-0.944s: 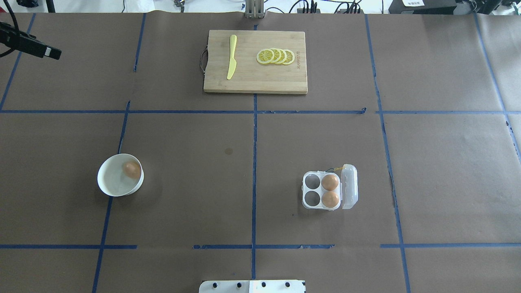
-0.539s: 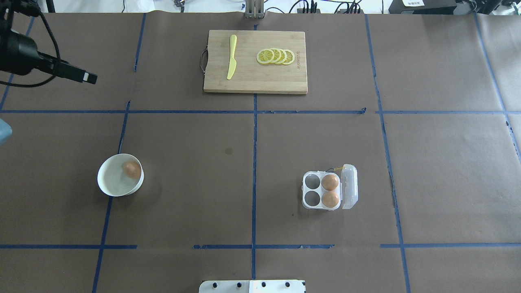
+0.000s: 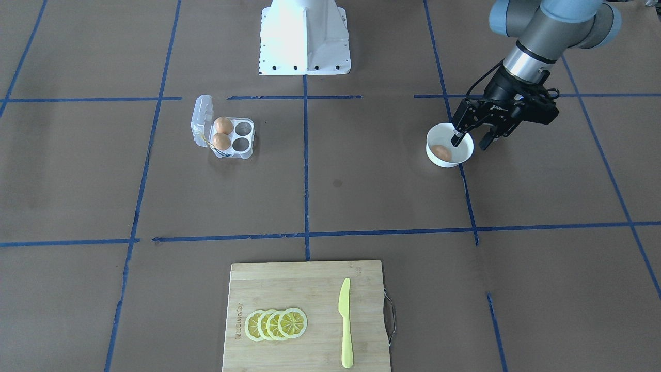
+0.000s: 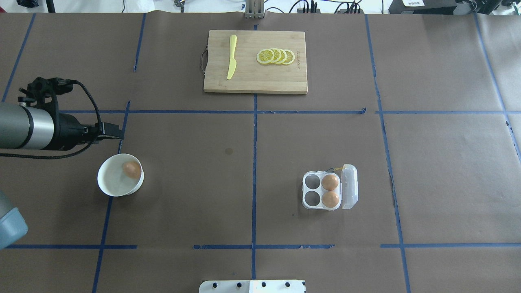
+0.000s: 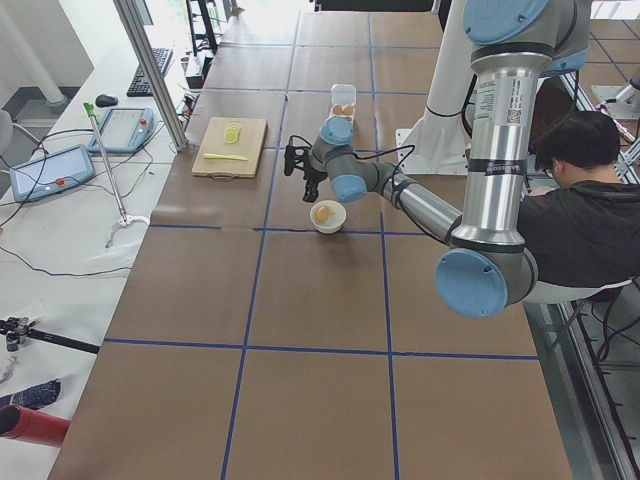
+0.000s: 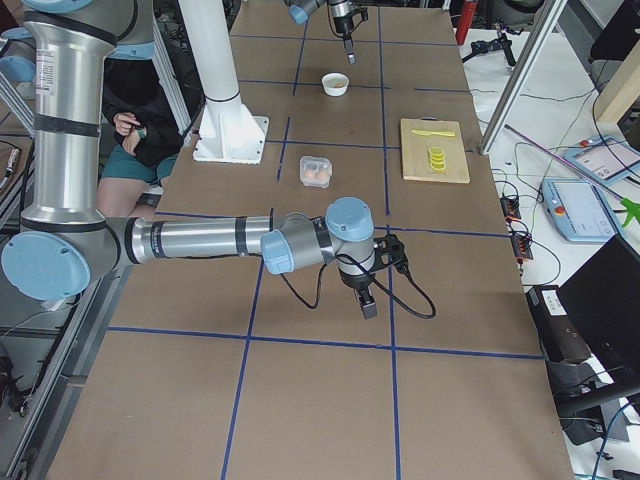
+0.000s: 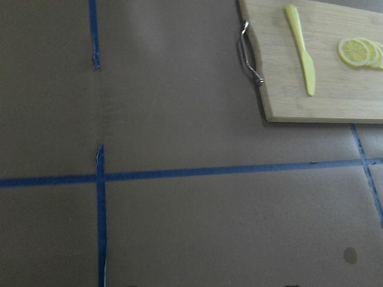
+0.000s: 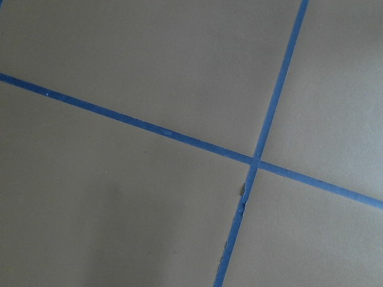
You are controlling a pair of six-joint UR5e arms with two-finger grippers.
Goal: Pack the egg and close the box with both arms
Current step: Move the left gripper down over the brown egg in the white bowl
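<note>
One orange-brown egg (image 4: 131, 169) lies in a round white bowl (image 4: 106, 185) at the table's left; it also shows in the front view (image 3: 440, 152). The clear box (image 4: 349, 188) stands open at the right middle, lid folded to its right, with two eggs (image 4: 330, 182) in its right cells and two left cells bare. My left gripper (image 3: 471, 143) is open and empty, hanging above the bowl's (image 3: 450, 164) outer rim; from overhead it (image 4: 115, 132) sits just beyond the bowl. My right gripper (image 6: 366, 306) shows only in the right side view, far from the box; it is open and empty.
A wooden cutting board (image 4: 252, 83) with a yellow knife (image 4: 231, 57) and lemon slices (image 4: 276, 56) lies at the far middle. The white pedestal base (image 3: 304, 36) stands at the robot's edge. A seated person (image 5: 585, 205) is beside the robot.
My left arm has swung in from the far left corner towards the near side and right, bringing its gripper close to the bowl. Egg, bowl and box have not moved.
</note>
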